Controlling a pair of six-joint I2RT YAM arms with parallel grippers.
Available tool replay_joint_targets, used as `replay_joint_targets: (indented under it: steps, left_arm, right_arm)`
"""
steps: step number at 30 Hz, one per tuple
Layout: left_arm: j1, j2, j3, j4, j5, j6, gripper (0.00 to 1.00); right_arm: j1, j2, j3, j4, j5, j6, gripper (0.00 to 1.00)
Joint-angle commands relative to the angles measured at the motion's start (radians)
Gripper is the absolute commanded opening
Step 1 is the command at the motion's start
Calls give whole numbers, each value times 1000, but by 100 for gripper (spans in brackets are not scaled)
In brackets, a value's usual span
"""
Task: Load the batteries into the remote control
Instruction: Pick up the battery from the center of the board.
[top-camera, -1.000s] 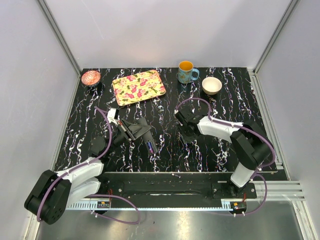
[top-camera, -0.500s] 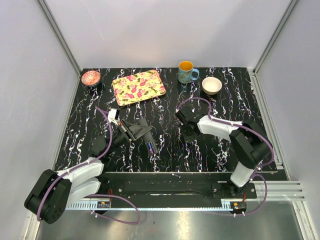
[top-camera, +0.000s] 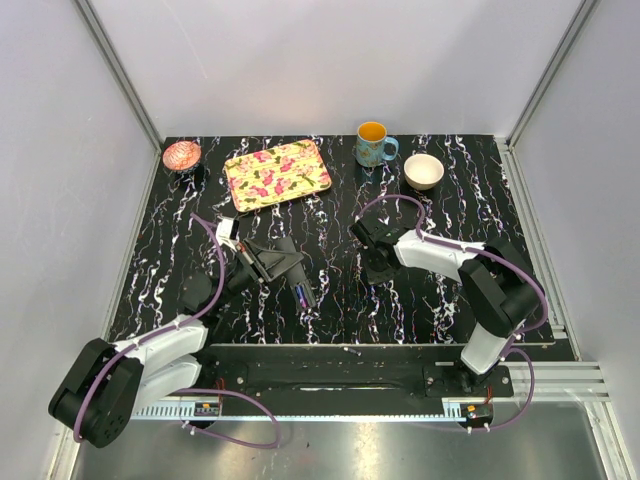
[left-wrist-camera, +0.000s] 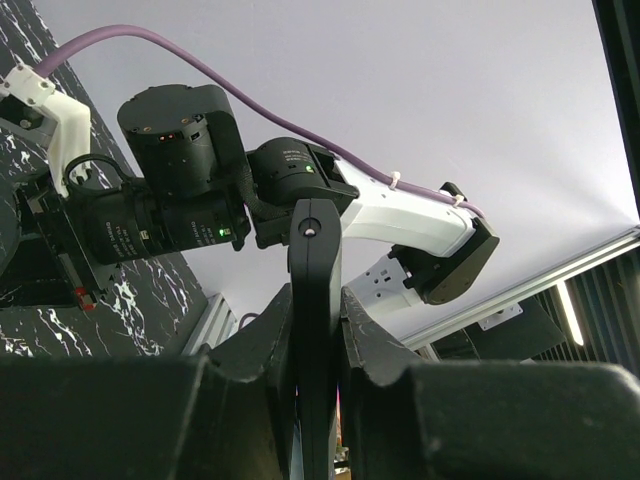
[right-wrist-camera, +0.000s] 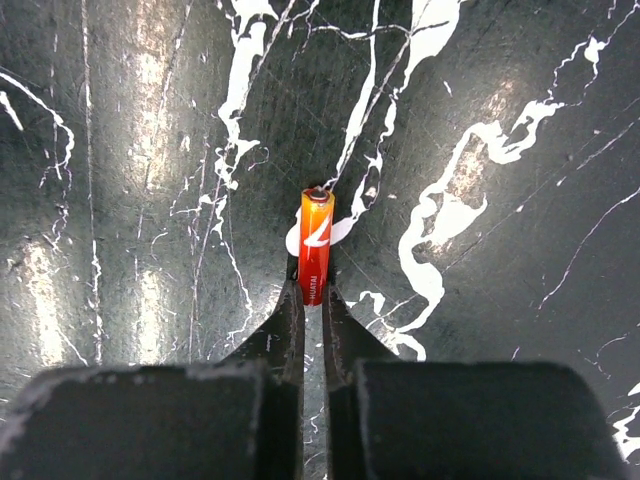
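My left gripper (top-camera: 290, 272) is shut on the remote control (top-camera: 304, 292), a flat black bar that sticks out past the fingers toward the near right. In the left wrist view the remote control (left-wrist-camera: 315, 260) stands edge-on, clamped between both jaws of the left gripper (left-wrist-camera: 315, 330). My right gripper (top-camera: 377, 268) is low over the table's middle. In the right wrist view it (right-wrist-camera: 312, 292) is shut on the lower end of a red-orange battery (right-wrist-camera: 315, 240), which points away from the fingers just above the marbled table. Another battery, blue-purple, is in the remote control's open compartment.
A floral tray (top-camera: 277, 174) lies at the back left with a small pink dish (top-camera: 182, 155) beside it. A blue mug (top-camera: 373, 144) and a white bowl (top-camera: 423, 171) stand at the back right. White walls enclose the black marbled table (top-camera: 450, 310).
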Motion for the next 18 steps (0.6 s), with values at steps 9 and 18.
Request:
replay_joint_targets:
  steps: [9, 18]
  left_arm:
    - [-7, 20, 20, 100, -21, 12, 0]
    - [-53, 199, 99, 198, -94, -12, 0]
  right_arm:
    - [17, -234, 87, -214, 7, 120, 0]
    - [192, -474, 335, -599, -52, 267, 0]
